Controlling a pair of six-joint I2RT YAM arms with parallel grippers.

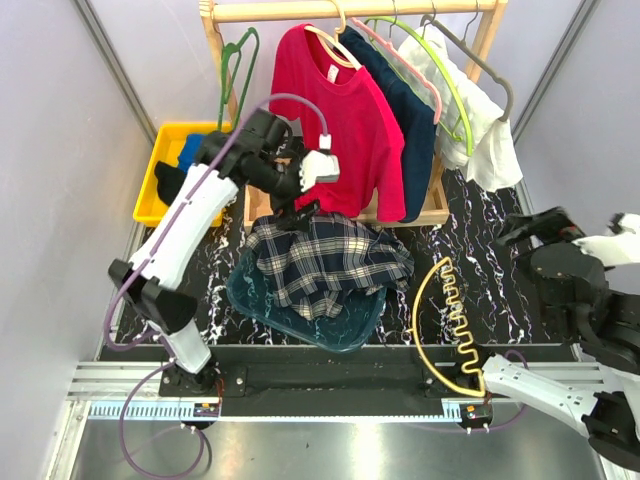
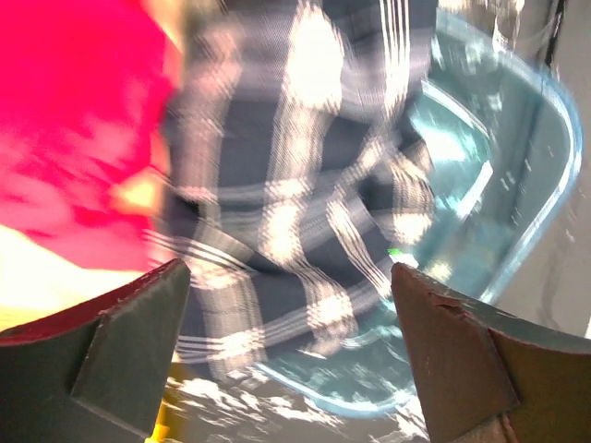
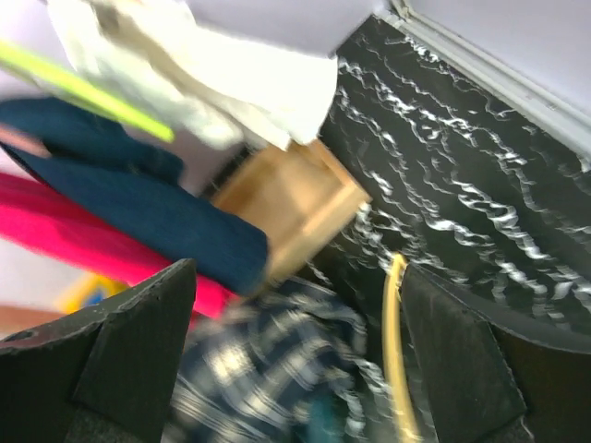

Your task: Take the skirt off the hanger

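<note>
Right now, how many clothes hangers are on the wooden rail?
5. Left to right: empty green wire hanger, pale one in the red T-shirt, pink hanger carrying a navy garment, lime one, grey one over white cloth. Others may be hidden.

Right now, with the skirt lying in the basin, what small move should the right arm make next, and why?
Probably ease the right gripper left toward the plaid skirt in the basin. Its jaws are open and empty, the garment is already off its hanger, and part of it is in view of this wrist camera.
</note>
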